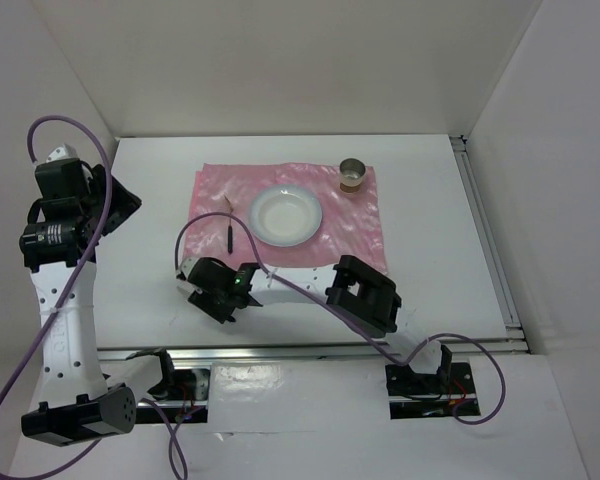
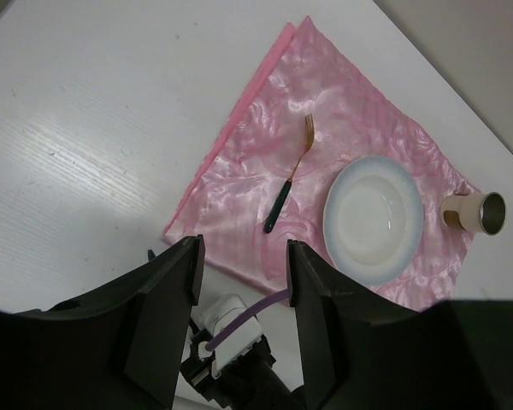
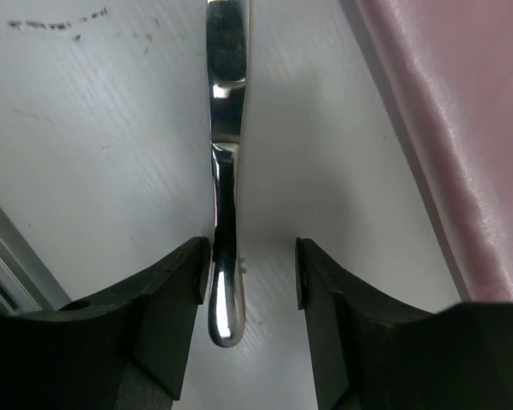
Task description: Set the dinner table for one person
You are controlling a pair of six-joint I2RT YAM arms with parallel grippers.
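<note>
On the white dinner table (image 1: 150,180) lies a pink shiny cloth (image 1: 355,230). On it are a white plate (image 1: 287,214), a dark-handled gold fork (image 1: 227,228) left of the plate and a metal cup (image 1: 353,176) at the far right corner. My right gripper (image 1: 202,297) is low over the table, in front of the cloth's near left corner. In the right wrist view it (image 3: 251,256) is open astride the handle of a silver knife (image 3: 227,171) lying flat on the table, close against the left finger. My left gripper (image 2: 242,252) is open, empty and held high at the left.
The left wrist view shows the cloth (image 2: 342,111), fork (image 2: 292,175), plate (image 2: 374,218) and cup (image 2: 472,213) from above. White walls stand on three sides. A metal rail (image 1: 310,350) runs along the front. The right arm's purple cable (image 1: 195,230) loops over the cloth's near left edge.
</note>
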